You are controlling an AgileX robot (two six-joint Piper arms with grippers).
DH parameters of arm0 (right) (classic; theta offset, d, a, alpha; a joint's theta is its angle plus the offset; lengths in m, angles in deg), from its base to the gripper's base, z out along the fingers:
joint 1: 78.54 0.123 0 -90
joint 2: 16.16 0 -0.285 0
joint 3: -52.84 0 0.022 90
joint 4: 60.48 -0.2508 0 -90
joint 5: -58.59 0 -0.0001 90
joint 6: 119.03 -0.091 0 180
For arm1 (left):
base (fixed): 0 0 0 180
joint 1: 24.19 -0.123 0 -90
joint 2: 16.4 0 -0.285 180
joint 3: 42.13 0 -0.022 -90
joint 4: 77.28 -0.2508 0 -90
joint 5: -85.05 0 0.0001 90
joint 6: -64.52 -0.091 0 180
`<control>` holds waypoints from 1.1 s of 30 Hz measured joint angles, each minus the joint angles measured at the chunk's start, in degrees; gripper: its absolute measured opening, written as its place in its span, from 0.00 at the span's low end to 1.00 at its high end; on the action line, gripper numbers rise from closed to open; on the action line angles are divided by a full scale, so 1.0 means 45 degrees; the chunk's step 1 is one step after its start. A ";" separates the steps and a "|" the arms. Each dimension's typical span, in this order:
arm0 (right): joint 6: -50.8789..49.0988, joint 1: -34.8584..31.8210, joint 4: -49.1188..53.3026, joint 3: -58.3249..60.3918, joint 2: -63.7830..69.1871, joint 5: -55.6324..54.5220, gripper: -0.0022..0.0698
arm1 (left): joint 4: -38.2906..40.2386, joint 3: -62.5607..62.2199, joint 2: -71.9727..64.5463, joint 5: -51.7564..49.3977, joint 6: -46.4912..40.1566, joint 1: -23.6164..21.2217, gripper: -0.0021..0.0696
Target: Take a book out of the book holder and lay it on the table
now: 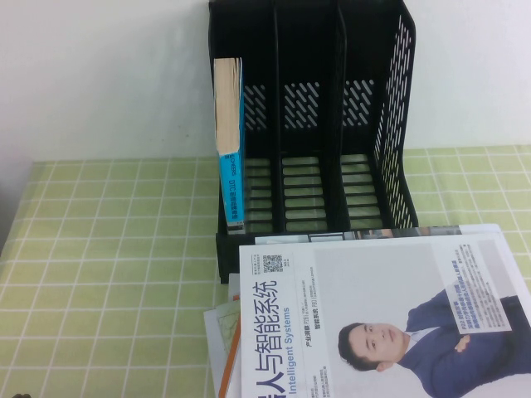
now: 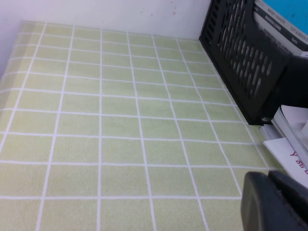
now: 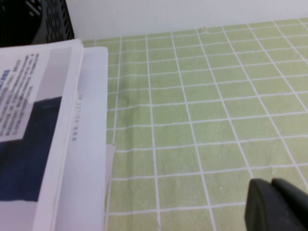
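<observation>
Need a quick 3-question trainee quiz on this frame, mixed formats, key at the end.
1. True or false: the blue-spined book stands upright in the book holder.
2. Which compartment holds it? A. robot's left B. middle C. robot's right
3. What lies on the table in front of the holder?

Key:
1. True.
2. A; the other two are empty.
3. A stack topped by a white book showing a man in a blue suit.

Both grippers sit low over the cloth, away from the holder: left gripper, right gripper, shut.

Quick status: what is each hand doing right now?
Left hand: low over the table, holding nothing.
Right hand: closed, empty, over the table.
</observation>
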 joint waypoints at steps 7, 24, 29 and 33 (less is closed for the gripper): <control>0.0000 0.0000 0.0000 0.0000 0.0000 0.0000 0.03 | 0.0000 0.0000 0.0000 0.0000 -0.0024 0.0000 0.02; 0.0000 0.0000 0.0000 0.0000 0.0000 -0.0125 0.03 | -0.1326 0.0024 0.0000 0.1153 -0.2662 0.0000 0.03; 0.0000 0.0000 -0.0092 0.0000 0.0000 -0.1328 0.03 | -0.1423 0.0024 0.0000 0.1545 -0.2817 0.0000 0.03; 0.0849 0.0000 0.0161 0.0000 0.0000 -0.3147 0.03 | -0.0364 0.0024 0.0000 0.1938 -0.2376 0.0000 0.03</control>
